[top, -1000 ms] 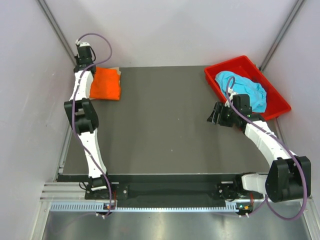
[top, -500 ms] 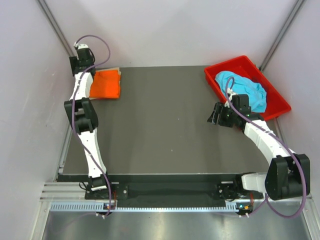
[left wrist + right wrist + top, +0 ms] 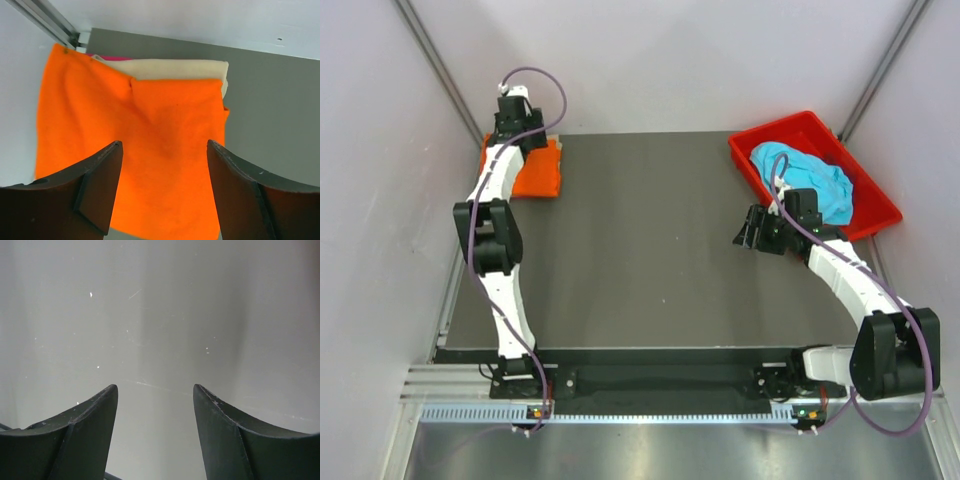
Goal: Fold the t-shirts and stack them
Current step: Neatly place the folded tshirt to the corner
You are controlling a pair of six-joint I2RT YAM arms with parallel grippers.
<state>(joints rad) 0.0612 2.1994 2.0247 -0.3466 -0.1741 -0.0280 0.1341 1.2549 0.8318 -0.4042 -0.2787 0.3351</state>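
A folded bright orange t-shirt [image 3: 165, 115] lies at the table's far left corner, on top of a tan t-shirt [image 3: 175, 69] whose edge shows behind it. My left gripper [image 3: 162, 145] hovers over the orange shirt, open, with nothing between its fingers. In the top view, the left arm's wrist [image 3: 515, 118] covers part of the orange shirt [image 3: 542, 170]. A crumpled turquoise t-shirt [image 3: 808, 180] lies in the red bin [image 3: 745, 160] at the far right. My right gripper [image 3: 750, 228] stands open and empty over the table, just left of the bin.
The dark table top [image 3: 640, 250] spreads between the two arms. A thin pink strip [image 3: 107, 58] peeks out under the tan shirt. Metal frame posts [image 3: 47, 20] and pale walls close in the far left corner.
My left gripper went from shut to open, letting go of the orange shirt, and its wrist swung right over the stack. The right arm has stayed still.
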